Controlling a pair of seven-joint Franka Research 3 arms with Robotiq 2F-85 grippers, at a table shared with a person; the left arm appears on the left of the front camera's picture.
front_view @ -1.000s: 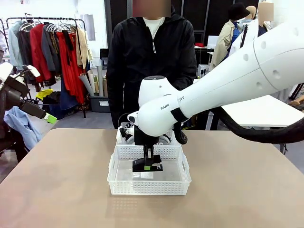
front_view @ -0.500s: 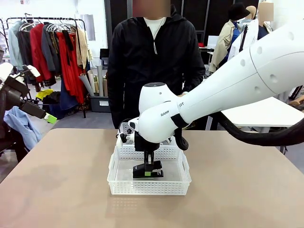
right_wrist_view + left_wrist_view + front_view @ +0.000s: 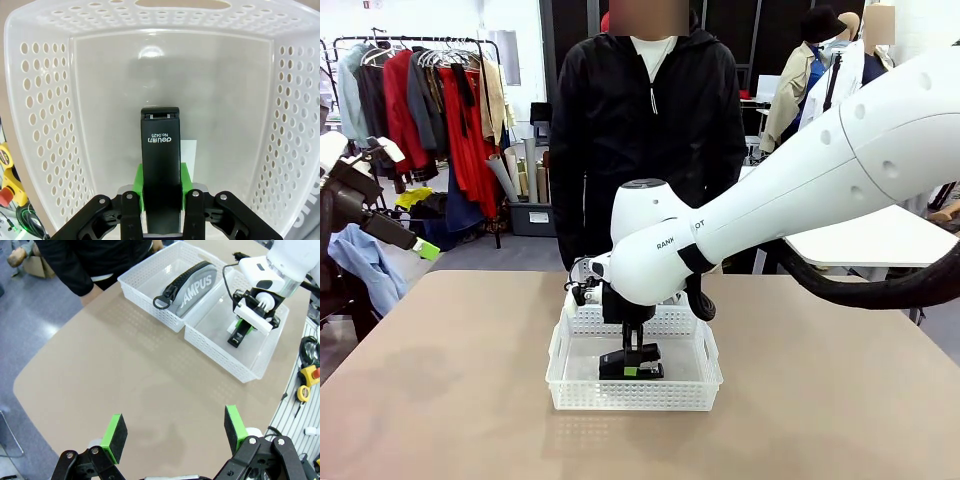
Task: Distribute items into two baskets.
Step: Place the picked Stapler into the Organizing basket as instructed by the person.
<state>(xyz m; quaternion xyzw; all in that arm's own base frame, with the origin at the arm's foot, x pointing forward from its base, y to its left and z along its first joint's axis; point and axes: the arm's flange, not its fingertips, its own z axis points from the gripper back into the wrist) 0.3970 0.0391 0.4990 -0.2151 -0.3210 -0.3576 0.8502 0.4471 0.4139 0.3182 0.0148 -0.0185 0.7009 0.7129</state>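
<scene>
Two baskets, two items — the stapler is going down into the near one.

One second back the right gripper carried the black stapler above the near basket; it has since sunk, and the stapler now sits low between its clamped green pads, at or just above the floor — contact cannot be told. In the right wrist view the stapler runs straight out from the jaws toward the basket's far wall. The CAMPUS pouch already lies in the far basket. The left gripper hovers aside, jaws wide and empty. Judging by this, only the release remains.
</scene>
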